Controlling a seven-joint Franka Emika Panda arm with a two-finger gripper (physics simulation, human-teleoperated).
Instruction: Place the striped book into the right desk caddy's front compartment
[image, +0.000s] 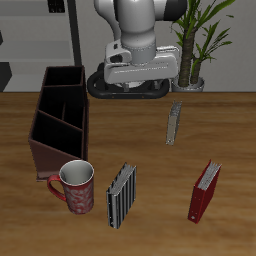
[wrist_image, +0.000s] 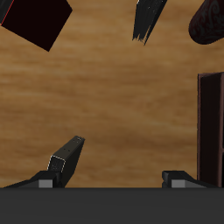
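Gripper (wrist_image: 118, 166): both fingers (wrist_image: 66, 155) visible at the frame's bottom edge; wide open.
Right desk caddy (wrist_image: 210, 131), striped book (wrist_image: 147, 19), mug (wrist_image: 210, 22), red book (wrist_image: 35, 22): ahead of the pincer, cropped by edges.

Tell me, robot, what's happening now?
Gripper high up, jaws open, empty. Striped book on table beside mug. Right desk caddy behind mug.

arm: raised at table's back; pincer (wrist_image: 120, 166): fingers apart, holding nothing
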